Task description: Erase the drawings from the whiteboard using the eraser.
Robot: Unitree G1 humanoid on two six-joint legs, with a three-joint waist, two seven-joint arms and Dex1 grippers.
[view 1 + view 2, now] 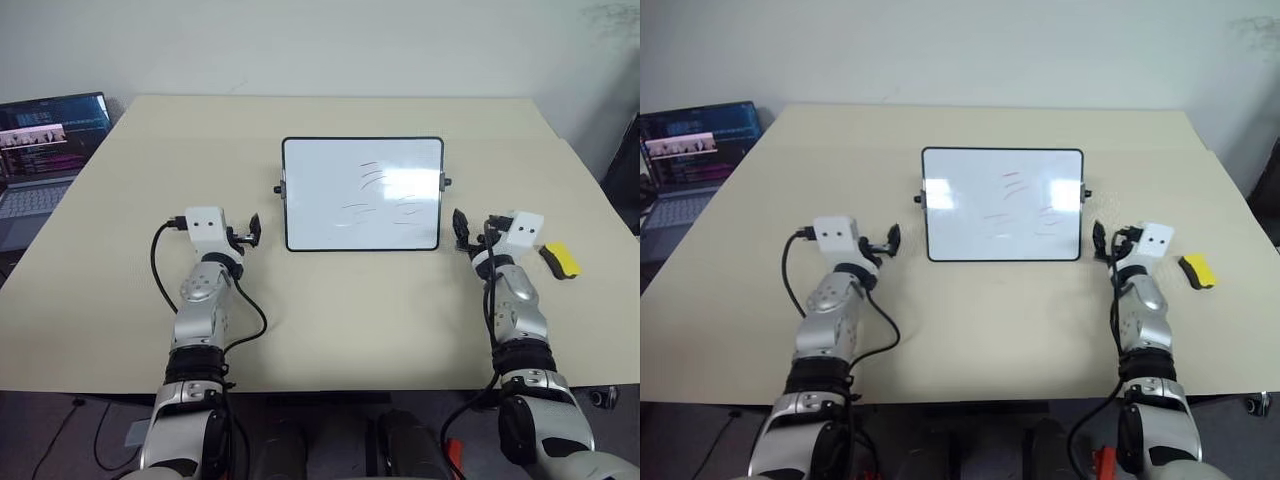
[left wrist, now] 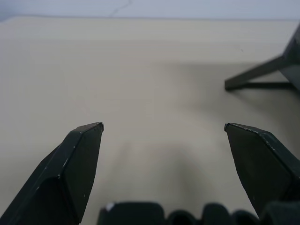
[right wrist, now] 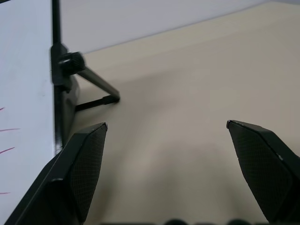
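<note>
The whiteboard [image 1: 362,193] stands propped on the middle of the table, black-framed, with a knob on each short side. The drawings [image 1: 372,180] are thin red strokes right of its centre, next to a glare patch. The eraser [image 1: 560,260], yellow on a black base, lies on the table to the right of my right gripper [image 1: 462,232]. That gripper is open just off the board's lower right corner, holding nothing; its wrist view has the board's edge [image 3: 23,93] beside one finger. My left gripper [image 1: 255,230] is open and empty off the board's lower left corner.
An open laptop [image 1: 45,150] sits off the table's far left corner. The beige table [image 1: 350,320] stretches bare in front of the board. The board's black stand leg [image 2: 258,75] rests on the table behind it.
</note>
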